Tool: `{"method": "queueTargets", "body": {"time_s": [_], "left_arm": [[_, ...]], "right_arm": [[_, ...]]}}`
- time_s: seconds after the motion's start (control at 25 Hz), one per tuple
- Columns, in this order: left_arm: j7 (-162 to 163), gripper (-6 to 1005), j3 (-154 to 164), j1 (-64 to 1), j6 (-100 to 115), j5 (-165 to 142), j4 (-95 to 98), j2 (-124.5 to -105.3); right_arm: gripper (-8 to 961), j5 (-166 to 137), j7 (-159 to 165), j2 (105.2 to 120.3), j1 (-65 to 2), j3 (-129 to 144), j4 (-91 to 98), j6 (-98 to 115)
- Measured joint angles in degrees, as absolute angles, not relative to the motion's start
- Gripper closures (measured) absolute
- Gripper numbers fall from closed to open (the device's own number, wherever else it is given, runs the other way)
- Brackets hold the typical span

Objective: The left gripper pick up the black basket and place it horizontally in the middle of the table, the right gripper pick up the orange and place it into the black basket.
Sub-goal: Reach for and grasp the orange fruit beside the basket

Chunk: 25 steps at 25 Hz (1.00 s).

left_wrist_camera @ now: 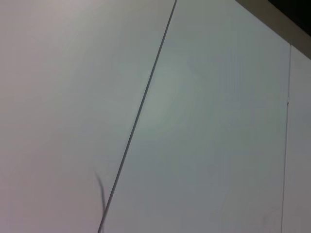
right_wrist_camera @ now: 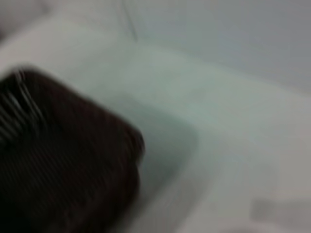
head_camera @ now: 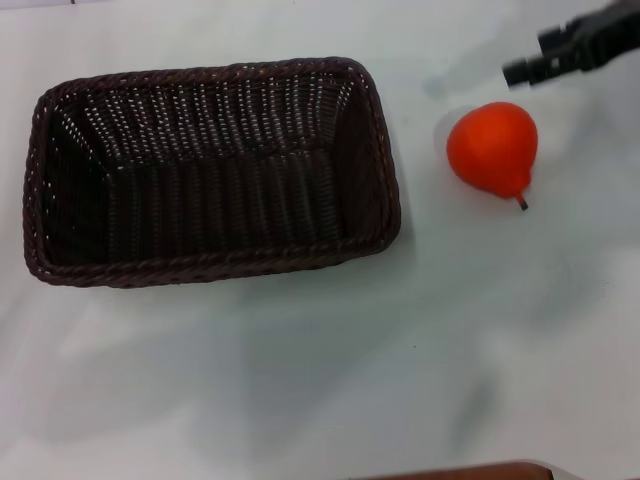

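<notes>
Where light falls, plain white table point(head_camera: 320, 380).

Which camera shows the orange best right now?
The head view: the orange lies whole on the table, right of the black basket, with the right gripper above it. Neither wrist view shows it.

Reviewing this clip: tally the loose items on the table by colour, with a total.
Black: 1, the black basket, lying empty on the white table
Orange-red: 1, the orange, on the table to the basket's right, apart from it
Total: 2
The right gripper is above the orange, touching nothing; the left gripper is out of view.
</notes>
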<state>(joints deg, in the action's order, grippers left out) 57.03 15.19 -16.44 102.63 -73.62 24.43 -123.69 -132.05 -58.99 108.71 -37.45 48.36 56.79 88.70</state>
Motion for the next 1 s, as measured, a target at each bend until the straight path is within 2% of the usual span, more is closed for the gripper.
{"method": "queueTargets", "body": {"time_s": [0.44,0.68,1.0], "left_arm": [[57.2,405,15.2,-16.6,102.2,-73.7,23.5,-123.59],[57.2,405,15.3,-16.5,102.1,-73.7,22.7,-123.61],[57.3,405,15.3,-16.6,101.9,-73.7,22.2,-123.64]], "right_arm": [[57,-147.5,-58.1,113.45,-42.1,50.8,55.6,86.9],[125,-149.5,-58.2,114.10,-43.9,52.9,49.1,82.0],[451,-149.2,-58.8,114.16,-44.4,52.9,46.6,79.6]]}}
